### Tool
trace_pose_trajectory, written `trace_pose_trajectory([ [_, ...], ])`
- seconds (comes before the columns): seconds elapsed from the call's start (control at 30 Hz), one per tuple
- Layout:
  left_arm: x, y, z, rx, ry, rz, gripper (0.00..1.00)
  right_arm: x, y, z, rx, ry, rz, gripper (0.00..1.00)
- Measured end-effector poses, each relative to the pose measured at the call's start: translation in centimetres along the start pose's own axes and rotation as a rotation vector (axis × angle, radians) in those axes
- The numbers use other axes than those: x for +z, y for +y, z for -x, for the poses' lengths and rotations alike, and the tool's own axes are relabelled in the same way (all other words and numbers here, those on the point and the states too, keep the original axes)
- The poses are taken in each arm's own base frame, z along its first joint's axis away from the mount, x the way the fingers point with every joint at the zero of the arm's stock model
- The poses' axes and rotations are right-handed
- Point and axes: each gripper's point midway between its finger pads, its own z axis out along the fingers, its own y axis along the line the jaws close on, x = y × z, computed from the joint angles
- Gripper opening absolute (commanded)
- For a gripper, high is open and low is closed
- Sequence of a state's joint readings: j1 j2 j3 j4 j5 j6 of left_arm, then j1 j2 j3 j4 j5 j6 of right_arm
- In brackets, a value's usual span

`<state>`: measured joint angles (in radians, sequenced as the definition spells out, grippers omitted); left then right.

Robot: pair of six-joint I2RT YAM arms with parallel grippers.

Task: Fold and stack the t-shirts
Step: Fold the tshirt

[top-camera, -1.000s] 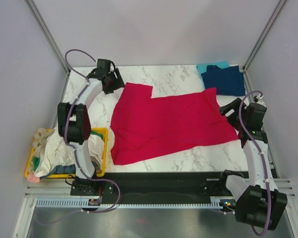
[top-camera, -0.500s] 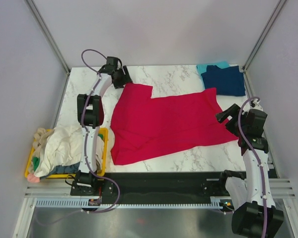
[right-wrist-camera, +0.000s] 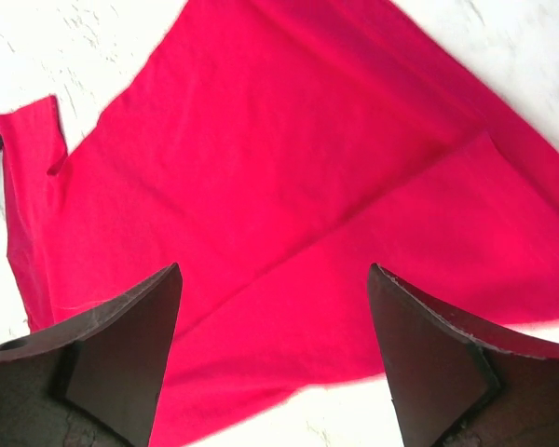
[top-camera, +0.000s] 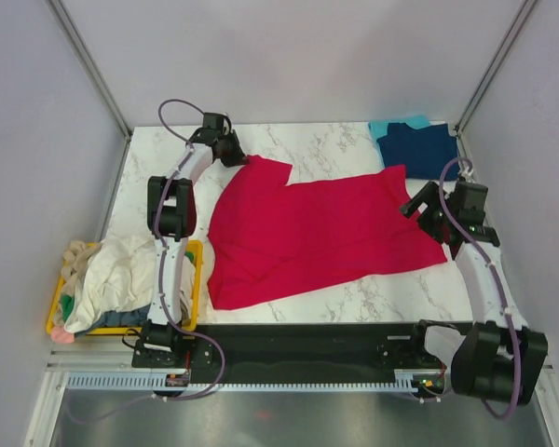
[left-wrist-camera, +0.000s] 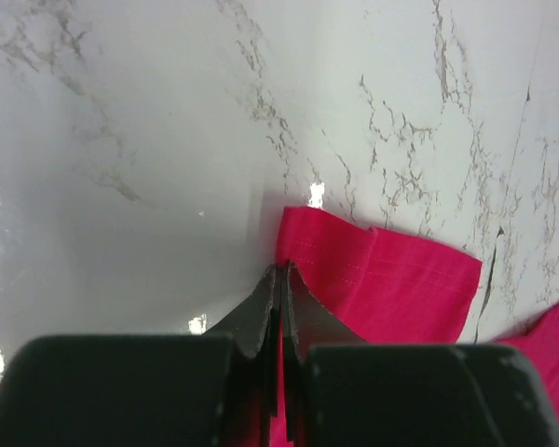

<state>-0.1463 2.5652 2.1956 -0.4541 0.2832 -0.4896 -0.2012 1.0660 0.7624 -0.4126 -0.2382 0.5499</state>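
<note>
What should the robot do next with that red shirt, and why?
Probably lower the right gripper and close it on the red t-shirt: the left gripper is shut on a sleeve edge, while the right one hangs open above the cloth.

The left arm reaches far out to 11 o'clock, and the left gripper (top-camera: 233, 152) is low at the tabletop with its jaws pressed together on the edge of the crimson t-shirt (top-camera: 317, 233). The right arm is bent at 3 o'clock. The right gripper (top-camera: 419, 203) points toward 9 o'clock, its jaws spread wide and holding nothing.
</note>
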Motion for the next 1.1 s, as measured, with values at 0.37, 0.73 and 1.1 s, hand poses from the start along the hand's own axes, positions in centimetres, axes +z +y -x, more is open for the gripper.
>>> trace_pose_trajectory([
  [0.37,-4.3,0.1,-3.3,-0.086,0.106,0.027,0.02,11.1,3.7,10.3,-0.078,-0.04,-0.013,0.67],
  [0.73,-10.9,-3.7,-6.6,-0.078,0.205,-0.01,0.02,20.0,2.3,13.2,-0.064,0.005,-0.031,0.54],
  [1.1,-12.2,-6.4,-7.1,-0.046,0.215,-0.062,0.02,21.5,2.9,13.7,-0.089,-0.006,-0.047,0.49],
])
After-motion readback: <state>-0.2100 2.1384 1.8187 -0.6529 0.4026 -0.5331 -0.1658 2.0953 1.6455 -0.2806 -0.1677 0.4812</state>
